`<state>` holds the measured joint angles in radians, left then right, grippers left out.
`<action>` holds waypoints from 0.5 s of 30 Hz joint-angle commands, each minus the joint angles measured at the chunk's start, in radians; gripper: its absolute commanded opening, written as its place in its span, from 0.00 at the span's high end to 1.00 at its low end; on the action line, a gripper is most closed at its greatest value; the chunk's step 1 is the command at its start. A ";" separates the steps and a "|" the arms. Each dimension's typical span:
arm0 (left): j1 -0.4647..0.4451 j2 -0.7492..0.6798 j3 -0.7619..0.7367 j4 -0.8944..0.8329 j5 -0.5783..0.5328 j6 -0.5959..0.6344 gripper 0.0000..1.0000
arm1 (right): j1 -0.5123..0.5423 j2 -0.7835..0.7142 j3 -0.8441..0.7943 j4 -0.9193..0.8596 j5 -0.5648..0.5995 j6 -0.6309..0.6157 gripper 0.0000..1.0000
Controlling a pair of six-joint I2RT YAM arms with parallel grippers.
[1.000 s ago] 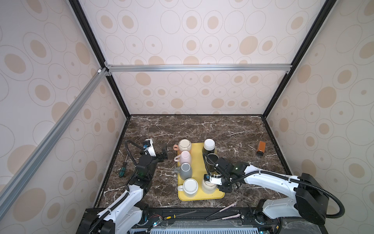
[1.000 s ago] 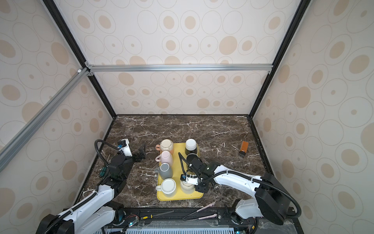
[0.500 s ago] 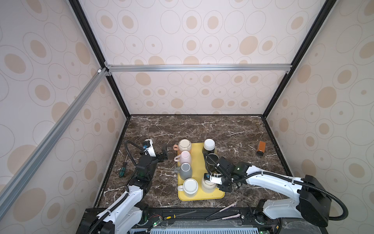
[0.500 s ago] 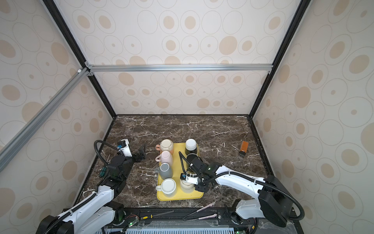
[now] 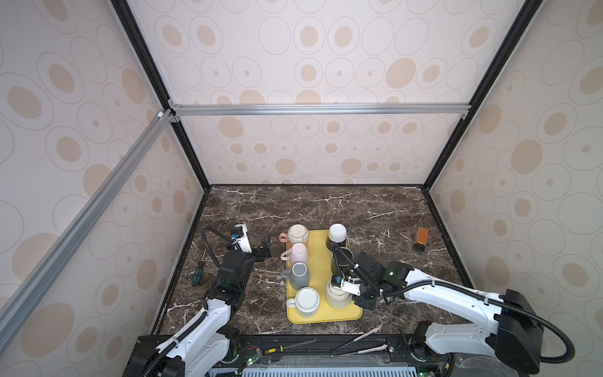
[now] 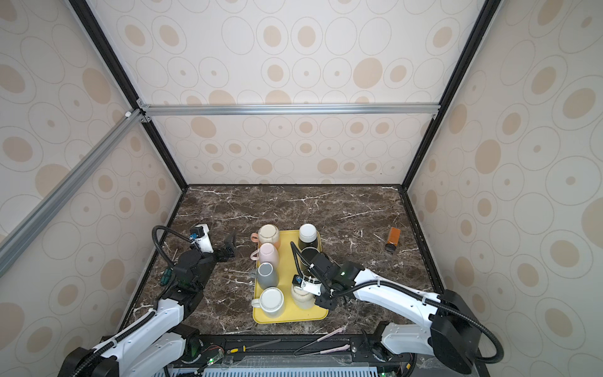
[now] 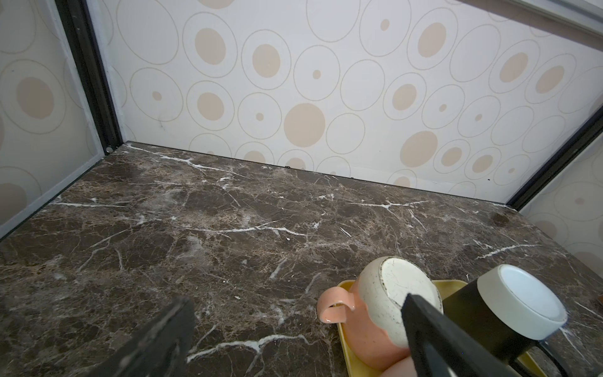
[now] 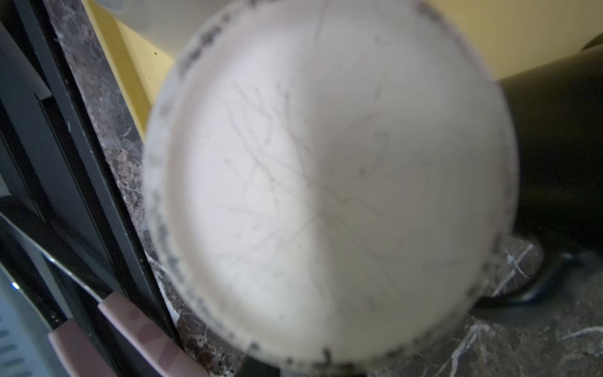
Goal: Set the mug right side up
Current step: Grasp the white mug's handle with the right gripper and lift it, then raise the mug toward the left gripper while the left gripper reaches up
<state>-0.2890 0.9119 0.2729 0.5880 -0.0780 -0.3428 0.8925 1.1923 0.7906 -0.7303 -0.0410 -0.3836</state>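
The cream mug [image 5: 336, 295] is being lifted upside down just off the yellow tray [image 5: 321, 261]. In both top views it is over the tray's 5 o'clock corner. The right claw [image 5: 352, 293] is at the mug's 3 o'clock side and is pinched shut on it (the bit it pinches is hidden). In the right wrist view the mug's round bottom fills almost everything and looks blurry. A white mug [image 5: 306, 302] stands just beside the cream mug at 9 o'clock. A black mug [image 5: 341, 259] is at its 12 o'clock. The left claw [image 5: 266, 248] hangs over the dark table [image 5: 375, 212], at 10 o'clock from the tray and apart from it. Its two fingers are spread wide and hold nothing.
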 commanded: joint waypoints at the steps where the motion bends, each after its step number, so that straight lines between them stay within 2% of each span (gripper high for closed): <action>1: -0.004 0.011 0.059 -0.010 0.033 0.016 0.00 | 0.008 -0.073 0.100 0.034 -0.001 0.103 1.00; 9: -0.003 -0.002 0.086 -0.014 0.078 -0.023 0.00 | 0.009 -0.089 0.278 -0.009 0.001 0.206 1.00; 15: -0.004 -0.069 0.147 -0.085 0.117 -0.091 0.01 | 0.009 -0.120 0.391 0.121 0.036 0.341 1.00</action>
<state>-0.2890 0.8688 0.3477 0.5316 -0.0002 -0.3817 0.8959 1.1042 1.0939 -0.7540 -0.0288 -0.1406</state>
